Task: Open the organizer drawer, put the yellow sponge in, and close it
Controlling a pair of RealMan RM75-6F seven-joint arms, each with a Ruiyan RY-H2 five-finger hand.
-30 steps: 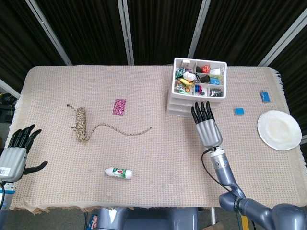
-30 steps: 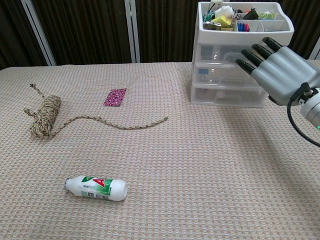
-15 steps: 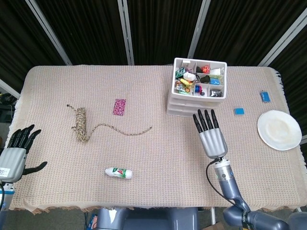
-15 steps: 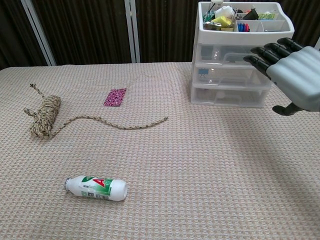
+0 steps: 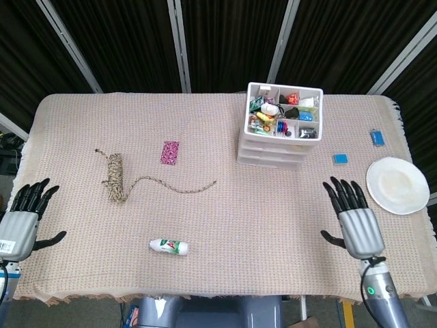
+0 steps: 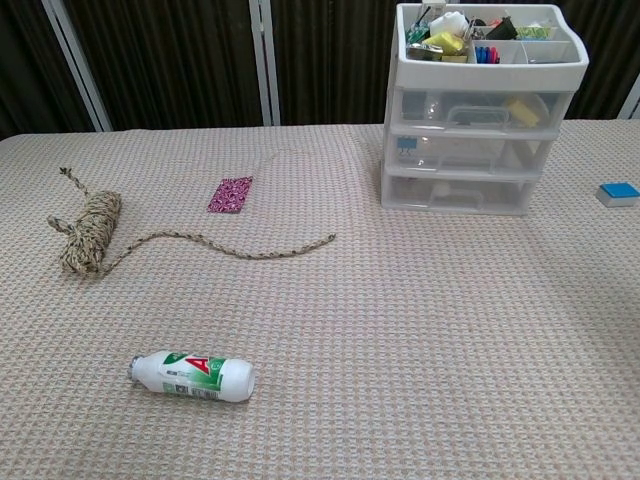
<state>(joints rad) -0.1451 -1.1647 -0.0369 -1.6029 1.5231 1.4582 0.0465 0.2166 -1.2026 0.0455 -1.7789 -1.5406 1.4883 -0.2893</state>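
Observation:
The white three-drawer organizer stands at the back right, its open top tray full of small items. All its drawers look pushed in. Through the clear front of the top drawer, a yellow sponge shows in the chest view. My right hand hovers near the table's front right, well clear of the organizer, fingers spread and holding nothing. At the front left edge my left hand is also spread and empty. Neither hand shows in the chest view.
A coil of rope with a trailing end lies at the left. A small white bottle lies near the front. A pink patterned square, two blue sponges and a white plate are also there.
My right hand has pulled back from the organizer's front toward the table's front right and has left the chest view. The left hand has barely moved.

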